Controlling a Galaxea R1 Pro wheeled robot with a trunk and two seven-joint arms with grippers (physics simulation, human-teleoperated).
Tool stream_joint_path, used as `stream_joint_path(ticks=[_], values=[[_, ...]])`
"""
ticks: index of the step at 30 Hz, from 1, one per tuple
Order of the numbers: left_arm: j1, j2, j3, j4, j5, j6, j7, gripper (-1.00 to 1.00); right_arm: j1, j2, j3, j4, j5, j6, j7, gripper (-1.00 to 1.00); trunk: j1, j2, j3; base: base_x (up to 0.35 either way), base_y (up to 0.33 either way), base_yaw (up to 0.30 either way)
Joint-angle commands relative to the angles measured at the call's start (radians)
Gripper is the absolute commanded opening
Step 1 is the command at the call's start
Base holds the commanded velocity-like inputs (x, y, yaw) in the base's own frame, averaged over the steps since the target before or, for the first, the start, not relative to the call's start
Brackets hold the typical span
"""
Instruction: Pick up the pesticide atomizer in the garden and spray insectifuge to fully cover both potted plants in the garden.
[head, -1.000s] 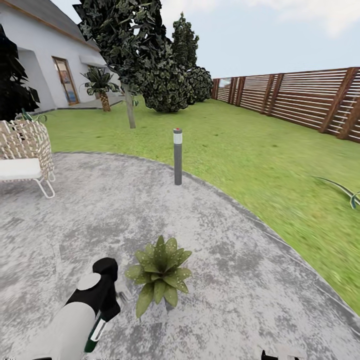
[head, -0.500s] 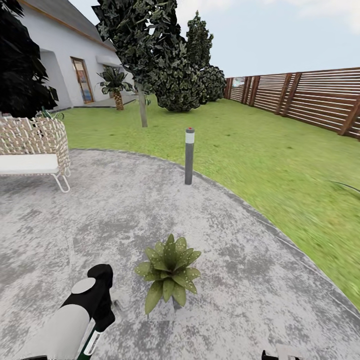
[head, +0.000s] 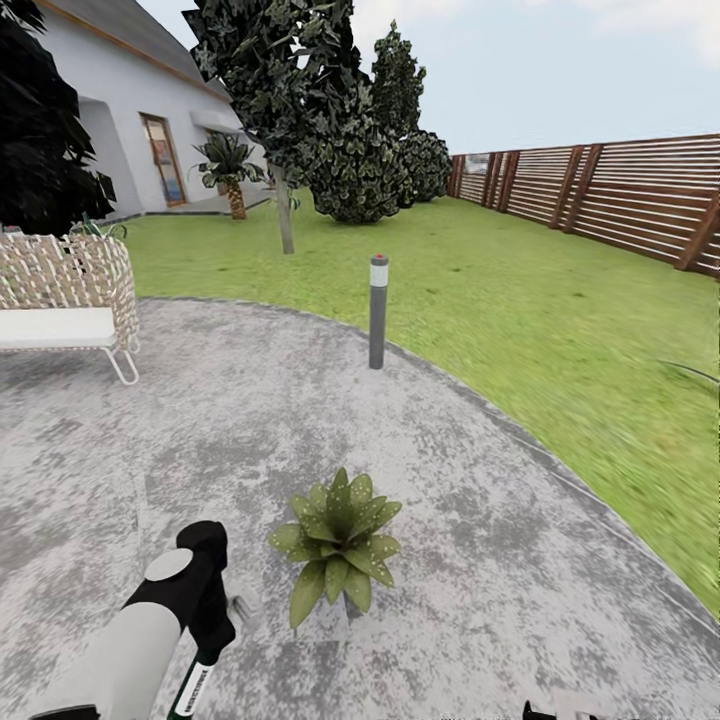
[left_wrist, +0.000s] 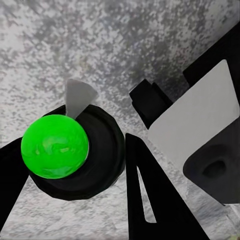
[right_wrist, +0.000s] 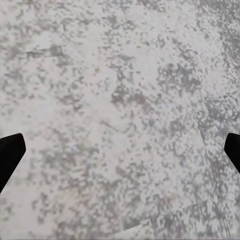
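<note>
1. At the patio's (head: 480, 560) left edge stands a woven chair (head: 65, 295) with a white seat, with the house (head: 120, 150) and dark trees (head: 300, 110) on the lawn (head: 520, 300) behind
2. The left arm reaches in low over the grey paving; its pincer (left_wrist: 125, 165) is clamped on the sprayer (left_wrist: 75, 155), a dark body with a bright green knob (left_wrist: 55, 146), the black fingers (left_wrist: 150, 195) tight at either side of it
3. Just right of that arm, in the patio's near middle, sits one potted plant (head: 338, 545), a low rosette of pointed green leaves; its pot is hardly to be seen
4. So the plant lies to the right of the sprayer and a little ahead, and the left arm is much the nearer; I'd judge the nozzle must swing rightward, though which way it points now is hard to make out
5. A grey post (head: 378, 312) stands at the patio's far rim, the slatted fence (head: 600, 195) beyond
6. The right pincer (right_wrist: 120, 150) hangs over bare paving, fingertips wide apart at the frame's sides and cut off, holding nothing
</note>
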Motion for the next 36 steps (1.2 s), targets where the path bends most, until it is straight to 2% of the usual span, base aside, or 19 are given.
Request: stream_joint_path(ticks=[1,10,16,17,22,23,25,29,30,34,36], values=[[-0.001,-0.003,0.004,-0.001,-0.009,0.011,-0.008,-1.0,-0.001,0.0,-0.007,0.002,0.01,-0.004,-0.003,1.0,0.0,0.0,-0.002,0.0,0.0,-0.111],[-0.021,-0.01,0.004,-0.004,-0.01,0.015,-0.005,-1.0,-0.001,0.001,-0.007,0.002,0.009,-0.004,-0.005,1.0,0.0,0.0,-0.014,0.006,0.0,-0.132],[-0.019,0.0,0.004,-0.005,-0.01,0.014,0.005,-1.0,-0.001,0.001,-0.007,0.002,0.009,-0.004,-0.006,1.0,0.0,0.0,-0.022,0.02,0.0,-0.036],[-0.016,0.001,0.004,-0.005,-0.01,0.014,0.016,-1.0,-0.001,0.001,-0.007,0.002,0.009,-0.004,-0.006,1.0,0.0,0.0,-0.023,0.002,0.0,-0.004],[-0.006,0.003,0.014,0.003,0.003,0.012,0.175,-1.0,-0.001,0.001,-0.007,0.003,0.01,-0.004,-0.007,1.0,0.0,0.0,-0.023,0.0,0.0,-0.001],[-0.006,0.002,0.015,0.004,0.008,0.012,0.186,-1.0,-0.001,0.001,-0.007,0.003,0.01,-0.004,-0.006,1.0,0.0,0.0,-0.023,0.0,0.0,0.0],[-0.006,-0.007,0.016,0.002,0.02,0.013,0.199,-1.0,-0.001,0.001,-0.007,0.003,0.01,-0.004,-0.006,1.0,0.0,0.0,-0.023,0.0,0.0,0.0],[-0.008,-0.051,0.016,-0.002,0.026,0.014,0.205,-1.0,-0.001,0.001,-0.007,0.003,0.01,-0.004,-0.007,1.0,0.0,0.0,-0.023,0.0,0.0,0.0],[-0.008,-0.055,0.016,-0.002,0.026,0.014,0.205,-1.0,-0.001,0.001,-0.007,0.003,0.01,-0.004,-0.006,1.0,0.0,0.0,-0.023,0.0,0.0,0.0],[-0.009,-0.051,0.017,-0.002,0.028,0.014,0.205,-1.0,-0.001,0.001,-0.007,0.003,0.01,-0.004,-0.005,1.0,0.0,0.0,-0.023,0.0,0.0,0.0],[-0.007,-0.039,0.019,-0.001,0.027,0.014,0.207,-1.0,-0.001,0.001,-0.007,0.003,0.01,-0.004,-0.005,1.0,0.0,0.0,-0.023,0.0,0.0,0.0]])
